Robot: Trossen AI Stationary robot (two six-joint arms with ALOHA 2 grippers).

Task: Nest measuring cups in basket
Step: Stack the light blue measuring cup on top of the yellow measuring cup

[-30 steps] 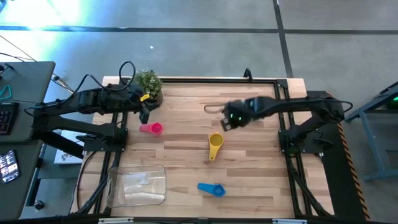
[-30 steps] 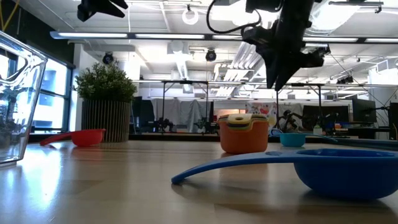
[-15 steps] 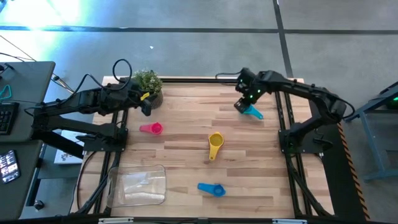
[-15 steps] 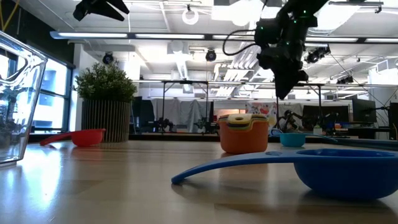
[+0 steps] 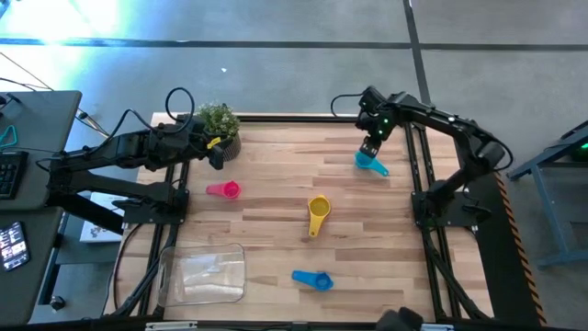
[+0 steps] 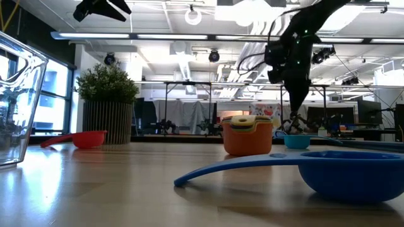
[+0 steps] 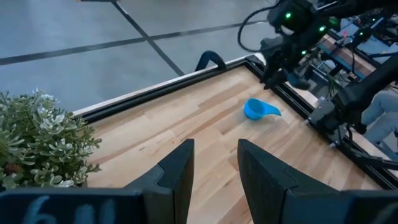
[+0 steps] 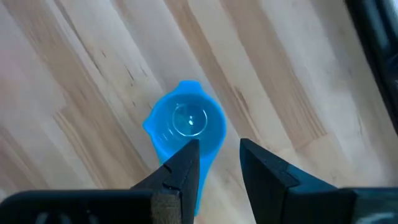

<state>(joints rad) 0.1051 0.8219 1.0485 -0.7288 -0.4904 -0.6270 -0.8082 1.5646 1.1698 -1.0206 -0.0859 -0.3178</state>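
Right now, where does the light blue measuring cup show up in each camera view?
High view: light blue measuring cup, upper right, under the right hand.
Low view: right of centre, behind the orange stack.
Left wrist view: centre right.
Right wrist view: centre.
Shared landmark: right hand above it.

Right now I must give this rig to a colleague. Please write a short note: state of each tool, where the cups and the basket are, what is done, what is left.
Right tool: open, empty, directly over the light blue cup at the table's far right.
Left tool: open, empty, waiting high beside the potted plant.
Basket: near left corner, nothing visible in it.
Stack of cups: mid-table, yellow on top, orange outside.
Red cup: loose, in front of the plant.
Blue cup: loose, near the front edge.
Done: some cups nested mid-table.
Left: grasp the light blue cup, add the loose cups, put everything in the basket.
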